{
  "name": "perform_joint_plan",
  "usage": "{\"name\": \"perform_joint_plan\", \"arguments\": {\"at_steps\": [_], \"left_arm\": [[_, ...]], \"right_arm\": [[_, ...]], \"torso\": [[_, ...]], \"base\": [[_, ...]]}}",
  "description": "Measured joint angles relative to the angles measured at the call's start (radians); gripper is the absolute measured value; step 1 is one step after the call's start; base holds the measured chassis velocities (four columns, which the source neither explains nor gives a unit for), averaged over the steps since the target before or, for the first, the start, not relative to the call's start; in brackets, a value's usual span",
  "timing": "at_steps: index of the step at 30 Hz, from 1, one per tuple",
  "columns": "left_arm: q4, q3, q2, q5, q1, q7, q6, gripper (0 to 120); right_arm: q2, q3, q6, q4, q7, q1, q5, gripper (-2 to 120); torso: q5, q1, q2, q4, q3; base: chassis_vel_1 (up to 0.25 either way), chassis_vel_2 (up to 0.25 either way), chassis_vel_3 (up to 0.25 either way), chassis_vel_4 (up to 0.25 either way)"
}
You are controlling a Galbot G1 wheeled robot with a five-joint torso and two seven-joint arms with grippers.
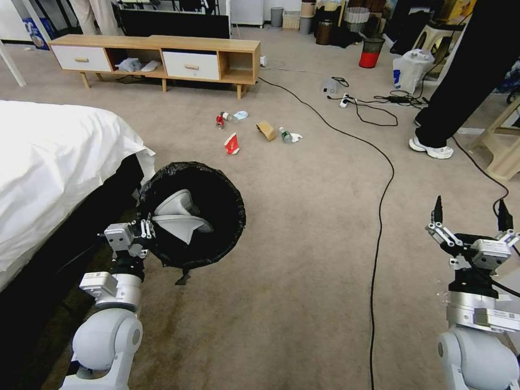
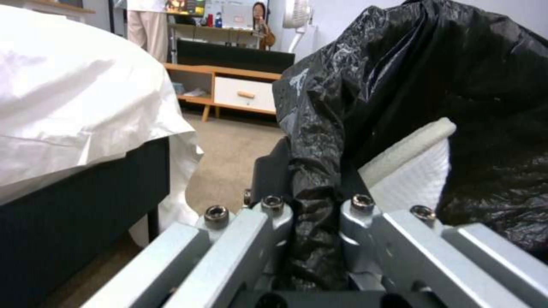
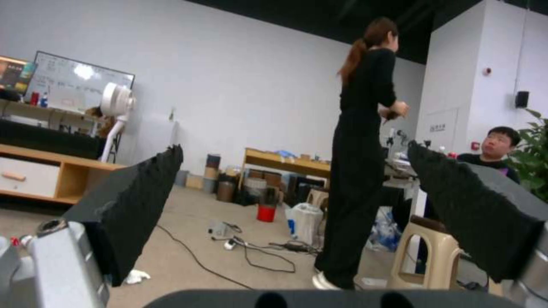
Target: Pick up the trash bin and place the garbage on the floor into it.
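Observation:
The trash bin, lined with a crinkly black bag, hangs tilted just above the floor beside the bed, its mouth facing me. My left gripper is shut on its near rim; the left wrist view shows the fingers pinching the bag-covered rim. A pale grey-white item lies inside. Farther off on the carpet lies the garbage: a red-and-white snack bag, a red can, a face mask, a brown paper bag, a bottle and a tissue. My right gripper hangs open at the lower right, holding nothing.
A bed with a white sheet borders the left. A wooden cabinet stands behind the litter. A black cable snakes down the carpet. A person's legs, a beige stool, a red bin and a white bag stand at the right.

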Motion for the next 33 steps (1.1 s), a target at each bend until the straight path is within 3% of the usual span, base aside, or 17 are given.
{"name": "perform_joint_plan", "arguments": {"at_steps": [33], "left_arm": [[-0.006, 0.010, -0.001, -0.004, 0.013, -0.004, 0.005, 4]], "right_arm": [[0.005, -0.005, 0.033, -0.009, -0.023, 0.007, -0.018, 100]], "torso": [[0.0001, 0.000, 0.000, 0.0000, 0.000]], "base": [[0.000, 0.000, 0.000, 0.000]]}}
